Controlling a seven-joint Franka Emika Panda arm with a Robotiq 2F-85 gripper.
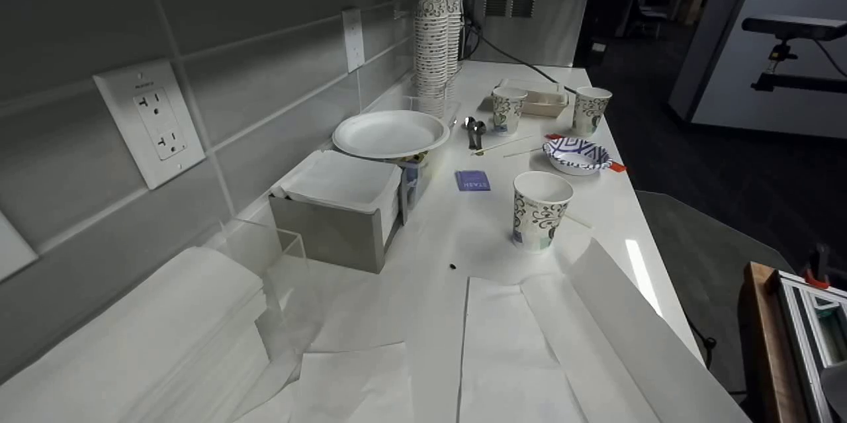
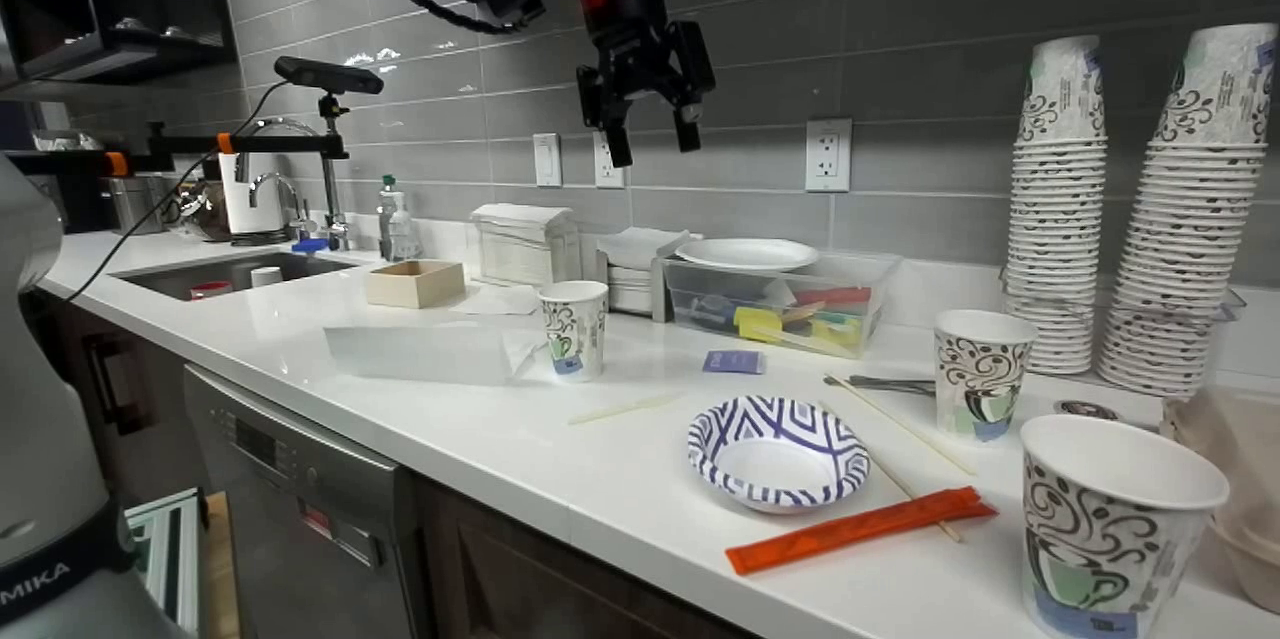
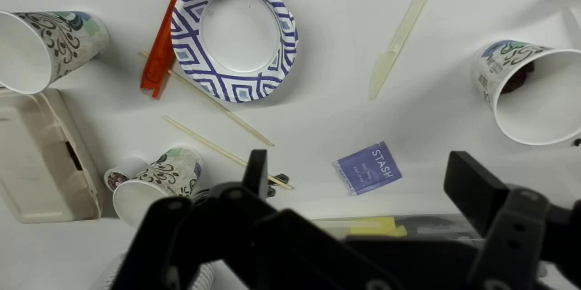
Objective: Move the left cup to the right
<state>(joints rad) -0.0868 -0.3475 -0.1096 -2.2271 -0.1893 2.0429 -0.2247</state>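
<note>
The left cup [image 2: 573, 331] is white and tapered with a dark scroll pattern. It stands upright on the counter near the napkins. In an exterior view it is the nearest cup [image 1: 539, 214]. In the wrist view it [image 3: 535, 104] is at the right edge, with something dark inside. Two similar cups stand farther along the counter: one [image 2: 985, 374] by the cup stacks and one [image 2: 1110, 529] near the front edge. My gripper [image 2: 654, 147] is open and empty, high above the counter. In the wrist view its fingers [image 3: 363, 172] are wide apart, with the left cup beyond the right finger.
A patterned bowl [image 2: 778, 459], an orange-red packet [image 2: 860, 529], thin sticks and a pale knife [image 3: 399, 40] lie between the cups. A purple tea packet [image 3: 368, 168] lies below the gripper. Tall cup stacks [image 2: 1055, 219], a plastic bin [image 2: 850, 344] and napkins line the wall.
</note>
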